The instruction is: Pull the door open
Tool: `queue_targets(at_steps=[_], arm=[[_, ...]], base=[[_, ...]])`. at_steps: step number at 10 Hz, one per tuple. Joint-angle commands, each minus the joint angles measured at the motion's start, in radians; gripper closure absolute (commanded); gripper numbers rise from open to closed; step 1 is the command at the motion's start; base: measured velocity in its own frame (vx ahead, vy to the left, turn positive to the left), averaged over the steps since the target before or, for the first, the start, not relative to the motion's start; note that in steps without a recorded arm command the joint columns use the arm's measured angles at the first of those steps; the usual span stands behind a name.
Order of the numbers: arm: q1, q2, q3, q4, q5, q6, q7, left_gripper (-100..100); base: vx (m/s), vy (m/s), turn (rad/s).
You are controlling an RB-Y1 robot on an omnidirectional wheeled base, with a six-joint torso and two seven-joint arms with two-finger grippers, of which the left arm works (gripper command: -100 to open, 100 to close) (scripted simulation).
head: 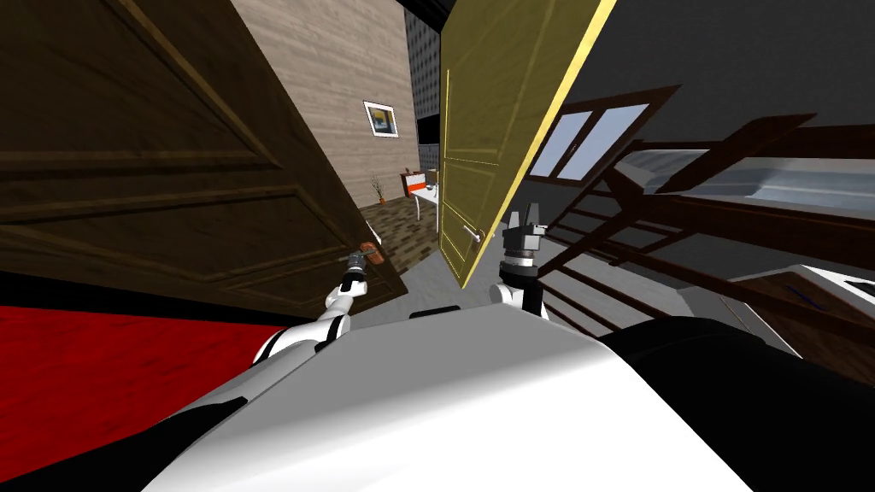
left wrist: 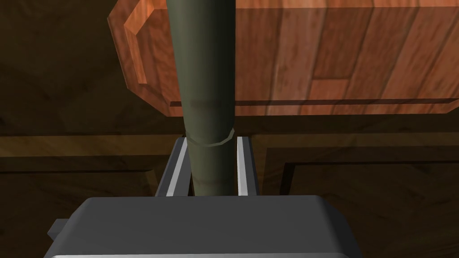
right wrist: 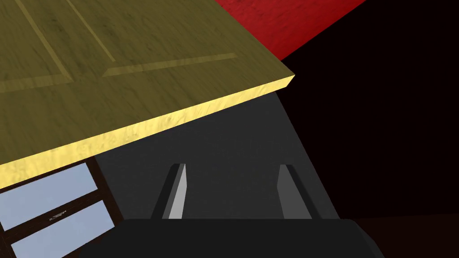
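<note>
Gripping: left pincer clamped on the grey-green lever handle of the brown door. I should pull steadily along the hinge arc, wrist square. Right pincer spread, empty.

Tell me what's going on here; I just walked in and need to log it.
The left gripper is shut on the dark lever handle, which sits on a reddish wood plate on the dark brown door. The right gripper hangs open and empty beside the edge of the yellow door, touching nothing. Between the two doors a further room shows.
</note>
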Motion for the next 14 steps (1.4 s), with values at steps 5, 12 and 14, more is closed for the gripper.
queue_targets(at_steps=[5, 12, 14], arm=[[-0.014, 0.006, -0.046, 0.031, -0.018, -0.024, 0.044, 100], [-0.014, 0.014, -0.091, 0.021, -0.036, -0.037, 0.087, 100], [-0.014, 0.016, -0.1, 0.019, -0.04, -0.039, 0.097, 100]], base=[[-0.198, 0.066, -0.086], [-0.214, 0.084, -0.142], [-0.187, 0.082, -0.114]])
